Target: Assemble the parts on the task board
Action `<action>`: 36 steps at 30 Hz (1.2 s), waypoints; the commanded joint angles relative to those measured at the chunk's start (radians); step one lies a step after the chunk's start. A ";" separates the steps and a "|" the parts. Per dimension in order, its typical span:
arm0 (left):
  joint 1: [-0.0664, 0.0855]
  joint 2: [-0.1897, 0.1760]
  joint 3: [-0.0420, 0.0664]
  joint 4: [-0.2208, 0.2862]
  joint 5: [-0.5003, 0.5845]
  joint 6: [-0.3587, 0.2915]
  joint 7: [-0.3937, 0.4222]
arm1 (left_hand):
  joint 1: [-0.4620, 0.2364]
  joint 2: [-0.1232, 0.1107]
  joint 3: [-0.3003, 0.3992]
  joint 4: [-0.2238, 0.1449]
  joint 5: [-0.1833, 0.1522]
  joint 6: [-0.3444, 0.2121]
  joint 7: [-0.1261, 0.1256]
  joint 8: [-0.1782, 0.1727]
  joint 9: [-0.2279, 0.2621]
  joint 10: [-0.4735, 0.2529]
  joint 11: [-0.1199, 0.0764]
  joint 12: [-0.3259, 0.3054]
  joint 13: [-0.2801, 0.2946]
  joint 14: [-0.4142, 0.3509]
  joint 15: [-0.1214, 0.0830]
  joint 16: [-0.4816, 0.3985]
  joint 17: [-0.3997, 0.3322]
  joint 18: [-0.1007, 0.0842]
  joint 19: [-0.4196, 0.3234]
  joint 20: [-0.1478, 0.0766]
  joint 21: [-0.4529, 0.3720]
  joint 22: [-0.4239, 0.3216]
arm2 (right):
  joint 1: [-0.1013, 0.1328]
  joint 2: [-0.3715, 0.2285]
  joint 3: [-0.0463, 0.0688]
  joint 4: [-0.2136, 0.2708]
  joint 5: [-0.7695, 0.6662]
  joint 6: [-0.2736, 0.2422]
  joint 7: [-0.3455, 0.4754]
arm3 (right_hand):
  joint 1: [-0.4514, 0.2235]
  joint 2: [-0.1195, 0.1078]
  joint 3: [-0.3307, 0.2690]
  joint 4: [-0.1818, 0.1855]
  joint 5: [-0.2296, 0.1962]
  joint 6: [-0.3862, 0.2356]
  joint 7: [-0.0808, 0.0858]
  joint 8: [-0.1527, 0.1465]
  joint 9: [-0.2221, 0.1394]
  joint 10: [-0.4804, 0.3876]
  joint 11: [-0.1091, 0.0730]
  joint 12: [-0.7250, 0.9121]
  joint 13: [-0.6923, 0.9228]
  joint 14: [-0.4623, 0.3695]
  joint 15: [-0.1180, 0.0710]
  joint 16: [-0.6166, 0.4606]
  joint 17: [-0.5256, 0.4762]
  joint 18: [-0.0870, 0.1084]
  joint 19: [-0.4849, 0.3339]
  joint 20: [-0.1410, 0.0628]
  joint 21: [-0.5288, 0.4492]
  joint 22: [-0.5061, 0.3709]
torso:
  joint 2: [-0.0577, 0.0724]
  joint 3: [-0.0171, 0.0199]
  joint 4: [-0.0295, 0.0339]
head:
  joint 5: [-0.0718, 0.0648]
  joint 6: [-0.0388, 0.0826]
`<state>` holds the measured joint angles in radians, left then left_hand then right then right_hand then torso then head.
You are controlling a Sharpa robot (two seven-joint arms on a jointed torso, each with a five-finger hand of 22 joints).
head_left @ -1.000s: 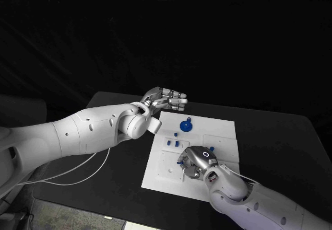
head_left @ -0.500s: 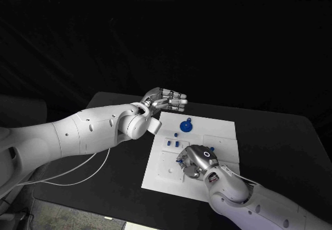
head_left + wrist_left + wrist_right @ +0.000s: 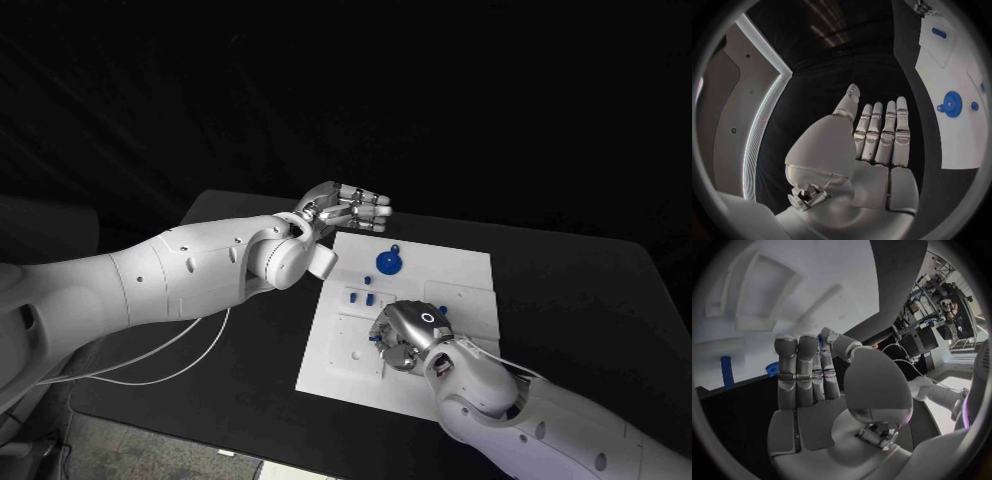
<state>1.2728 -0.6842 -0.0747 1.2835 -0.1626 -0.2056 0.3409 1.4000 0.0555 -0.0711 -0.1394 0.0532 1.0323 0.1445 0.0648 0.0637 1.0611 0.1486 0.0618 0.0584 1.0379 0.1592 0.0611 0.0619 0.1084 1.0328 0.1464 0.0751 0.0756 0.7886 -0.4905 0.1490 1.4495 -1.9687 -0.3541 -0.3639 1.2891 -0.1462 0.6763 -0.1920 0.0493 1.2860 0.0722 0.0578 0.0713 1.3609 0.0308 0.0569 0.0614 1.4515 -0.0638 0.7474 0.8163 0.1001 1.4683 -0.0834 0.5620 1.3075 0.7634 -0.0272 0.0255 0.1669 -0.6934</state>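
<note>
Right robot hand (image 3: 408,335) covers the task board (image 3: 454,270) centre; parts under its fingers hidden, grip can't be judged.

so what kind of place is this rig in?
Likely a robotics lab test cell: black table, white task board with a blue gear-like part, and equipment racks behind.

Left hand (image 3: 346,208) raised, fingers straight, empty; right hand (image 3: 408,335) lowered, palm down.
</note>
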 commanded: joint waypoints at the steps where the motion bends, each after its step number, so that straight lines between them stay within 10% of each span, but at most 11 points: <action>1: 0.001 0.002 0.001 0.002 0.005 0.016 0.003 | -0.002 0.007 0.001 0.005 -0.001 0.004 0.001 -0.002 -0.001 -0.003 0.004 0.000 0.000 -0.003 0.002 -0.001 -0.001 0.000 0.004 0.003 0.005 -0.002 | 0.004 0.006 0.000 -0.001 -0.033 0.095 -0.050 | 0.000 0.013 -0.002 -0.002 0.004 0.003 0.002 0.006 0.001 0.015 -0.012 0.003 0.002 -0.001 -0.005 -0.007 0.001 0.018 0.018 -0.006 0.003 0.039 | 0.000 -0.0013 0.0002 | 0.003 -0.002; 36: 0.001 0.006 0.001 0.000 0.005 0.020 -0.001 | -0.002 0.008 -0.002 0.017 -0.002 0.003 0.002 -0.001 -0.001 -0.005 0.005 0.000 0.000 -0.005 0.002 -0.001 -0.001 0.000 0.004 0.003 0.004 -0.002 | 0.021 0.029 0.000 -0.005 -0.050 0.150 -0.135 | -0.004 0.020 -0.003 -0.009 0.003 0.002 0.002 0.007 0.003 0.015 -0.012 0.003 0.002 -0.002 -0.006 -0.009 0.007 0.019 0.018 -0.006 0.006 0.042 | 0.001 0.0014 -0.0006 | 0.008 -0.011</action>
<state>1.2728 -0.6811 -0.0747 1.2822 -0.1626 -0.2002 0.3355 1.4000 0.0554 -0.0709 -0.1284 0.0532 1.0323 0.1445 0.0648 0.0637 1.0611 0.1486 0.0618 0.0584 1.0379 0.1591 0.0611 0.0618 0.1084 1.0329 0.1464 0.0751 0.0749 0.8105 -0.4627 0.1498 1.4461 -2.0069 -0.2424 -0.4926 1.2881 -0.1362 0.6719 -0.1961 0.0504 1.2845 0.0736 0.0607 0.0730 1.3599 0.0298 0.0577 0.0623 1.4518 -0.0634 0.7434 0.8211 0.1060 1.4683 -0.0833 0.5656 1.3074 0.7640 -0.0254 0.0246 0.1758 -0.7038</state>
